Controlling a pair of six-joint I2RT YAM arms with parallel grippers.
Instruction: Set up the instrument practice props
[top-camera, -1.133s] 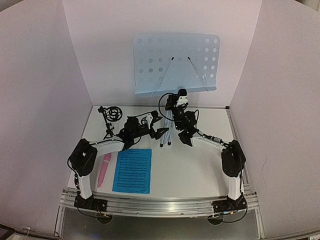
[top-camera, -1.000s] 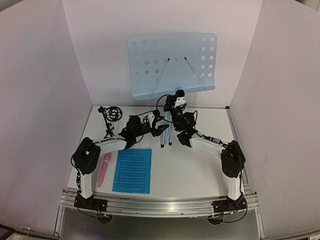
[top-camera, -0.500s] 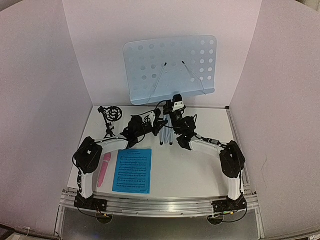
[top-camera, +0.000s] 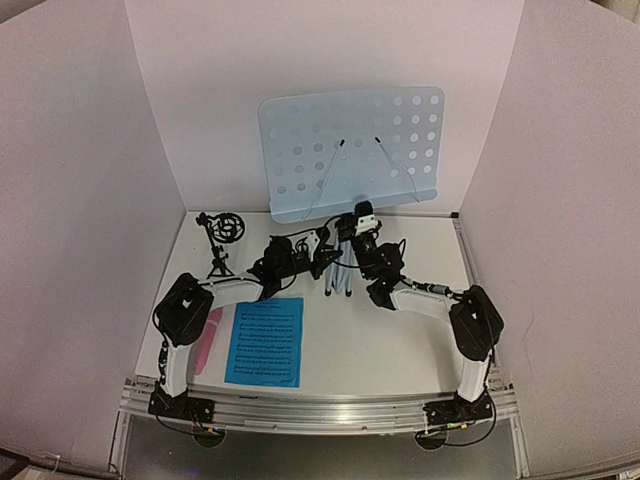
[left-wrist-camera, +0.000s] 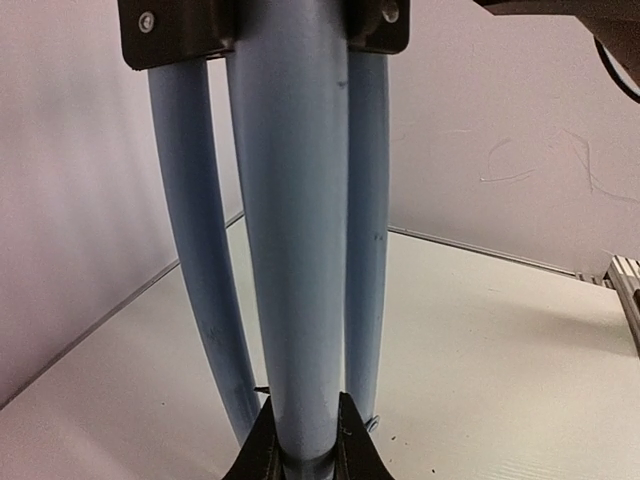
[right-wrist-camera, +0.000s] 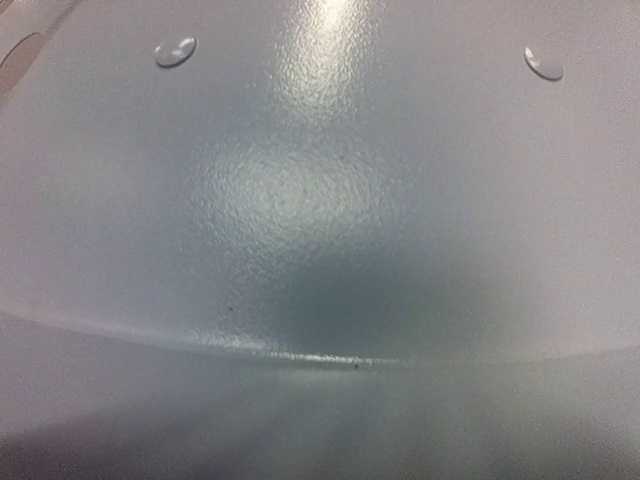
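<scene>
Two tools meet at the music stand (top-camera: 350, 150), upright at twelve o'clock on the desk (top-camera: 400, 340): the left tool (left-wrist-camera: 305, 445) clamps a near-vertical tripod leg (left-wrist-camera: 295, 250) low down, while the right tool (top-camera: 358, 226) sits higher beside the post, its grip impossible to tell.

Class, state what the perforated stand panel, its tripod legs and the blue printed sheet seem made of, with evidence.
Pale-blue perforated stand panel: probably painted sheet metal; pebbled, semi-gloss coat, punched holes. Pale-blue tubular tripod legs: likely coated metal tube; smooth, soft sheen. Bright-blue printed sheet: paper, flat and matte.
</scene>
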